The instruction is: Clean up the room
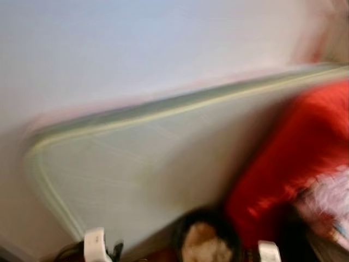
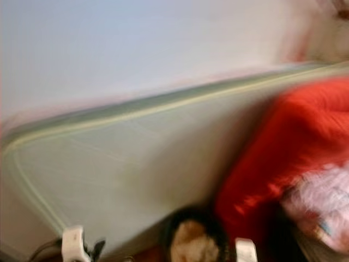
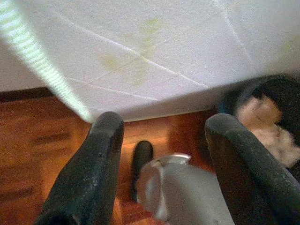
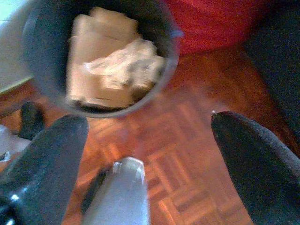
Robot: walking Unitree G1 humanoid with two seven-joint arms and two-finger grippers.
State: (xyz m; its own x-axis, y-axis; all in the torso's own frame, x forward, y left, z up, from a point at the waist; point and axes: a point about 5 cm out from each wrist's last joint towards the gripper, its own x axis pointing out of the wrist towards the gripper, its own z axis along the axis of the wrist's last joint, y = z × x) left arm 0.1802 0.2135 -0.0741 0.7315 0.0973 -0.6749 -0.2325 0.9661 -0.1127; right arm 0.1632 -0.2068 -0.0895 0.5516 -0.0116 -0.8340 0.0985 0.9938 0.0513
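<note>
The head views are blurred, so this looks like a walking or turning step between pickups; the mattress leans against the wall ahead of both end effectors, its piped edge close; a red cushion bulks beyond the right end effector; the dark bin of crumpled paper sits just ahead of it on parquet; both it and the left end effector are released, empty; next: find litter, keeping clear of the mattress.
</note>
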